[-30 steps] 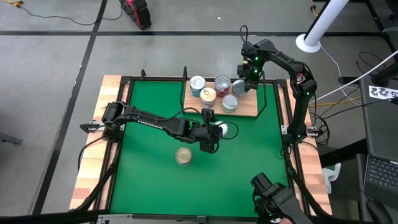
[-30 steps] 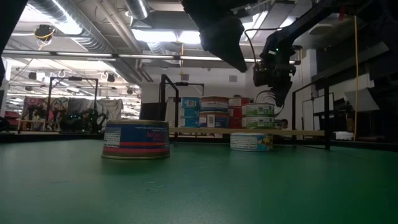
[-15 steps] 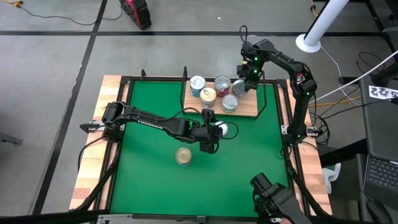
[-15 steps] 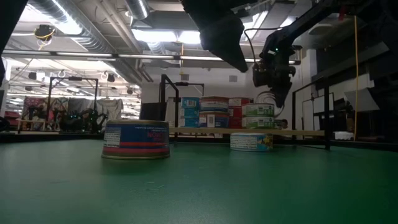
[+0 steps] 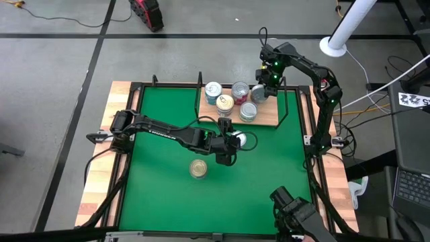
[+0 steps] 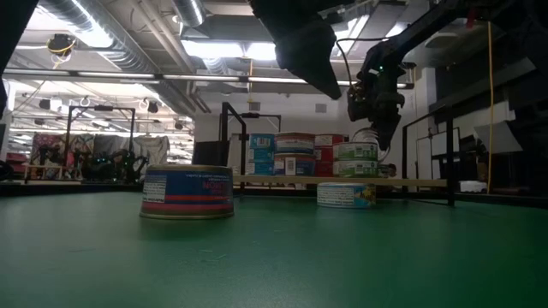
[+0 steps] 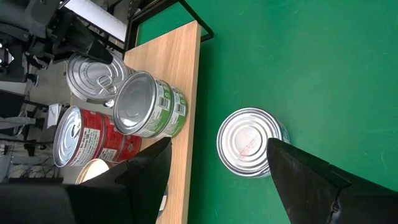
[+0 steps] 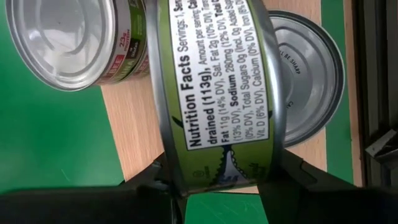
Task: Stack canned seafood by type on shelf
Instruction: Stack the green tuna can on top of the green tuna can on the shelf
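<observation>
The shelf [image 5: 267, 119] is a light-wood board at the mat's far side, with several tins of canned seafood on it: silver-topped [image 5: 213, 89], gold [image 5: 225, 103], red [image 5: 240, 93] and green [image 5: 248, 111]. My right gripper [image 5: 263, 91] hangs over the board's right part, shut on a green-labelled tin [image 8: 214, 93]. My left gripper [image 5: 235, 143] stands open above the green mat, its fingers on either side of a loose tin [image 7: 249, 140] without touching it. Another tin [image 5: 198, 168], blue-labelled [image 6: 187, 190], sits nearer on the mat. My right gripper pinches the green-labelled tin between its two fingers [image 8: 292, 177], one on each flat end, beside the rim [image 8: 166, 149]. The fingers come from above, pointing steeply down. The tin stands on edge with its label side facing the wrist camera, lifted clear above the board and a tin lid [image 8: 308, 81].
Thin black wire rails [image 5: 289, 107] frame the shelf. Pale wooden planks [image 5: 101, 181] edge the green mat. The mat's near half [image 5: 168, 202] has free room. A white post [image 5: 342, 30] stands beyond the far right corner.
</observation>
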`<state>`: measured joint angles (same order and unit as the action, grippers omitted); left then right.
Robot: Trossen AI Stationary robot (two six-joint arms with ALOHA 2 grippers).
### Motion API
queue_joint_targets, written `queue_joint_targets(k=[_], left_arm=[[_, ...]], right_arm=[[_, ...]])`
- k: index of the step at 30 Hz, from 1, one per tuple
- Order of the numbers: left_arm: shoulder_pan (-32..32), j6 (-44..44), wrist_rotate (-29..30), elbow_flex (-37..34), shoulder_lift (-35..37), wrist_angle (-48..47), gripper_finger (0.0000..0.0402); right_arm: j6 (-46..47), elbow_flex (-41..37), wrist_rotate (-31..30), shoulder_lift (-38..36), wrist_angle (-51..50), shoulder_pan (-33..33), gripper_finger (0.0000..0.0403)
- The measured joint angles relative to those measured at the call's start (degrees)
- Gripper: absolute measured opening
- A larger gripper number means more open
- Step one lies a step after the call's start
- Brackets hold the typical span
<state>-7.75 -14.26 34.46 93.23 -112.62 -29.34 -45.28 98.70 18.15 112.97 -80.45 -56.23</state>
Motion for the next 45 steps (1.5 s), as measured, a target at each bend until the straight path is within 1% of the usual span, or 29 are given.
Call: queue_joint_targets(k=[3, 5, 7, 11, 16, 20, 24, 31, 37, 40, 45], left_arm=[[0.02, -0.64, 0.0, 0.02, 0.0, 0.28, 0.026], [0.2, -1.91, -0.05, 0.02, 0.0, 2.32, 0.026], [0.73, -3.34, -0.1, 0.01, 0.0, 5.98, 0.026], [3.5, -5.69, -0.57, 0.02, -0.11, 16.68, 0.026], [9.69, -4.63, -9.74, 0.08, -1.69, 28.87, 0.026], [14.49, -4.59, -11.87, 0.07, -4.53, 36.96, 0.026], [18.59, -4.27, -15.23, 0.07, -7.66, 42.59, 0.026], [22.91, -3.8, -16.13, 0.04, -11.72, 46.29, 0.026], [24.09, -3.18, -16.38, 0.04, -12.11, 46.75, 0.026], [24.06, -4.08, -16.44, 0.04, -12.24, 47.89, 0.026], [24.02, -4.04, -18.04, 0.04, -12.24, 47.99, 0.026]], right_arm=[[0.04, 0.0, -0.46, 0.0, -0.04, 0.0, 0.0143], [0.18, 0.02, -0.66, 0.0, -0.06, 0.0, 0.0143], [1.08, 0.02, -0.68, 0.0, -0.08, 0.0, 0.0143], [1.53, 0.02, -0.8, -0.04, -0.06, 0.0, 0.0143], [1.53, 0.02, -1.01, -0.04, 0.04, 0.0, 0.0143], [1.52, 0.02, -1.05, -0.07, 1.47, 0.0, 0.0143], [1.51, 0.02, -1.05, -0.09, 2.69, 0.0, 0.0143], [1.51, 0.02, -1.11, -0.09, 3.02, 0.0, 0.0143], [2.11, 0.04, -1.07, -0.09, 3.5, 0.0, 0.0147], [4.28, 0.03, -1.37, -0.09, 3.64, 0.02, 0.0166], [4.64, 0.02, -2.91, -0.09, 3.76, 0.02, 0.0214]])
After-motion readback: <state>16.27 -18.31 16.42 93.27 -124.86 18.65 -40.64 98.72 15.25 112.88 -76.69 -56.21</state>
